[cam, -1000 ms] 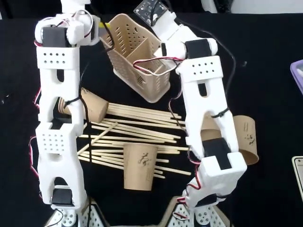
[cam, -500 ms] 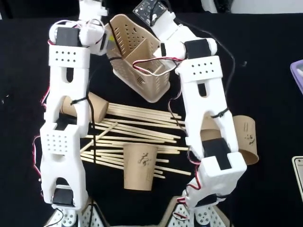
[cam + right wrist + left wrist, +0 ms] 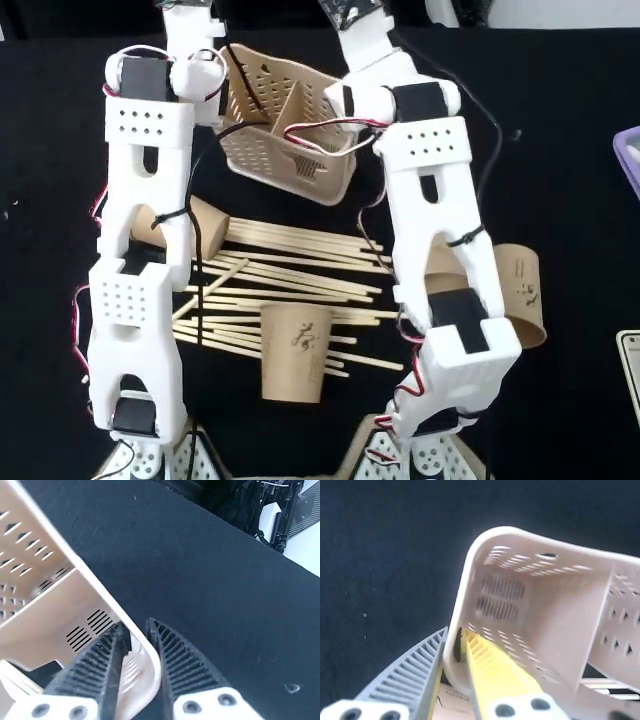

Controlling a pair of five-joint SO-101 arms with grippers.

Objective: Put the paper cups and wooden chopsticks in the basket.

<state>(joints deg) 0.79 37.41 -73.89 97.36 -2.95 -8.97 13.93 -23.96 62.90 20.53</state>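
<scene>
The tan slotted basket (image 3: 285, 140) lies at the back of the black table between both arms. In the left wrist view my left gripper (image 3: 456, 639) is shut on the basket (image 3: 540, 610) rim, grey finger outside, yellow finger inside. My right gripper (image 3: 136, 632) is shut on the opposite rim of the basket (image 3: 45, 595), one black finger on each side of the wall. Several wooden chopsticks (image 3: 300, 270) are spread across the middle. One paper cup (image 3: 295, 350) lies on them, another (image 3: 207, 228) lies beside the left arm, and a third (image 3: 522, 290) lies by the right arm.
A purple container (image 3: 630, 160) sits at the right edge, with a white object (image 3: 630, 372) below it. Both arms stretch over the chopstick pile. Open black cloth lies to the far left and right.
The left arm has swung right and toward the basket. The basket has turned to lie flatter and shifted toward the back of the table. Cups and chopsticks have stayed put.
</scene>
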